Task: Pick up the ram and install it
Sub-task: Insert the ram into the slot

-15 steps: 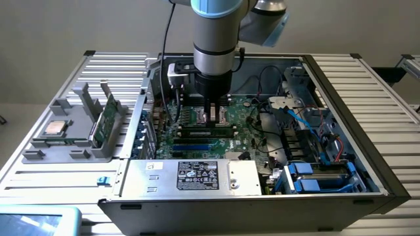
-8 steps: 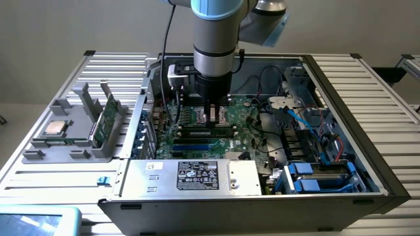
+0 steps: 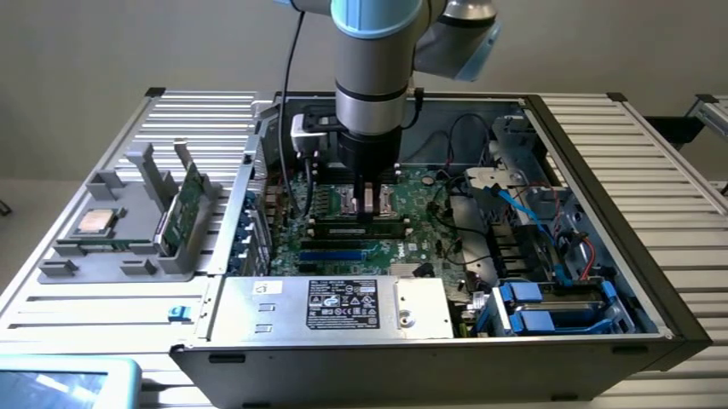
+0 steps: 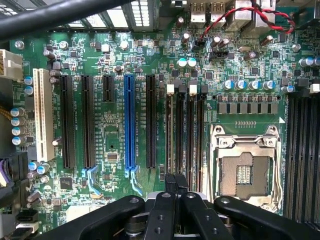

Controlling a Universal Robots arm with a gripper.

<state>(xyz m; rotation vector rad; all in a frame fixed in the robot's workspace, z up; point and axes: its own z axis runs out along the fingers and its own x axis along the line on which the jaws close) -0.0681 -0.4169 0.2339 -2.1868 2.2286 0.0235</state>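
Mid-frame in the exterior view: gripper [image 3: 371, 207] low inside open case [image 3: 592, 170] on slatted metal table [image 3: 637, 145], jaws shut on nothing above the board's [image 4: 120, 50] slots. Grey wall behind.

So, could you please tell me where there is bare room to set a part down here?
The slatted table on the exterior view's right of the computer case is bare. The left side is crowded by the grey holder; inside the case, the gripper sits over the motherboard.
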